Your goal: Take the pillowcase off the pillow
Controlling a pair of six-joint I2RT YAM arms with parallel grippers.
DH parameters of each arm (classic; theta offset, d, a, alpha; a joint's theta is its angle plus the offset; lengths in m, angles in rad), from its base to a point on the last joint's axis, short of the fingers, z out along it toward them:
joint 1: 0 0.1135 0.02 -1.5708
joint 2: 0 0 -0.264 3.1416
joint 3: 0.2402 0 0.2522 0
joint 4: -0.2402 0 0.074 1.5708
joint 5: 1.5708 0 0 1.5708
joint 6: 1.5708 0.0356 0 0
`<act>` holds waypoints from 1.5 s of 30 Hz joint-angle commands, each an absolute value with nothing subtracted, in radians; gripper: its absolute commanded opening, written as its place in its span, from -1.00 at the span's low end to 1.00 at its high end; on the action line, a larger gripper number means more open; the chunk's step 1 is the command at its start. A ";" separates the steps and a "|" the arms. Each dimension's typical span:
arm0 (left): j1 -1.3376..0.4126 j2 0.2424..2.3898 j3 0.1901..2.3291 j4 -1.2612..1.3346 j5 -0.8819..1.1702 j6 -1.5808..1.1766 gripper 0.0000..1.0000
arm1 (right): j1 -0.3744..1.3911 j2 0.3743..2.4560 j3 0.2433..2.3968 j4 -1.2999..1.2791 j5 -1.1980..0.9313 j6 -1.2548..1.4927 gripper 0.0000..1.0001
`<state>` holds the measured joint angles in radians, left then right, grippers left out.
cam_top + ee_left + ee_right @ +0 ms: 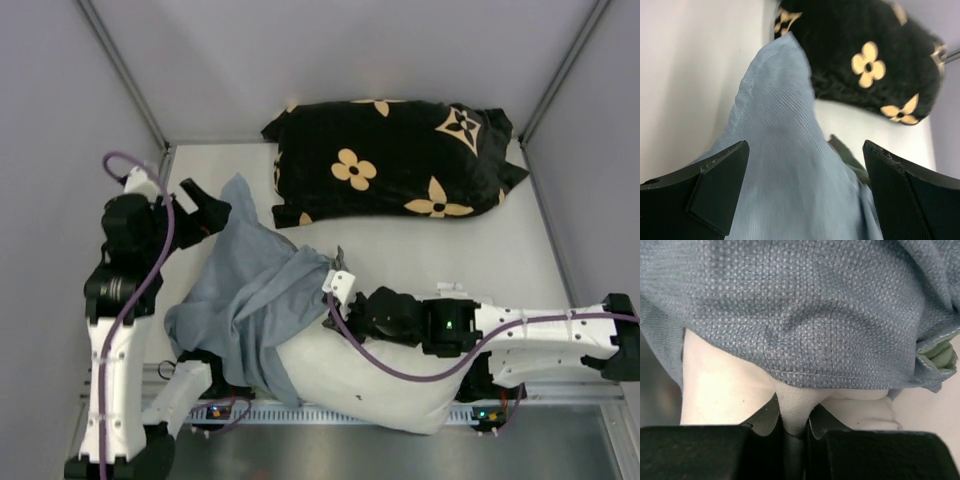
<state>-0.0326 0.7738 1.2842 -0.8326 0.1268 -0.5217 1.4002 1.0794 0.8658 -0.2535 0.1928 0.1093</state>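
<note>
The white table [560,260] is closed in by grey walls. In front of the black pillow [400,160], the pillow [370,385] is half bared and pinched tight by the right gripper [792,427]. Its left end is covered by the pillowcase [250,290], under the wide-open, empty left gripper [806,165]. Bare table is left before the black pillow.

grey-blue pillowcase [250,290], white pillow [400,402], black cushion [390,130] with tan flowers
</note>
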 commanded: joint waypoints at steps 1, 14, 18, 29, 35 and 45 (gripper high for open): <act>-0.029 0.926 1.310 -0.864 0.176 -0.486 0.98 | 1.601 1.080 0.854 -0.340 0.383 0.156 -1.00; -0.029 1.000 1.307 -0.824 0.160 -0.446 0.95 | 1.868 1.278 0.936 -0.471 0.824 0.229 -1.00; -0.029 0.962 1.301 -0.775 0.179 -0.446 -0.17 | 1.859 1.273 0.931 -0.471 0.833 0.230 -1.00; -0.029 0.786 1.423 -0.772 -0.295 -0.480 -1.00 | 1.693 1.270 0.893 -0.483 0.822 0.278 -1.00; -0.029 0.675 1.595 -0.857 -0.713 -0.424 -1.00 | 1.349 1.252 0.876 -0.430 0.781 0.227 -1.00; -0.032 0.670 1.723 -0.903 -0.983 -0.296 -1.00 | 0.843 1.262 0.997 -0.423 0.577 0.199 -1.00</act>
<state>-0.0425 0.6922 1.6402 -1.0107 -0.7197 -0.3779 1.0191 1.2469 0.9855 -0.2569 0.4717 0.2207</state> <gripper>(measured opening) 0.009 0.087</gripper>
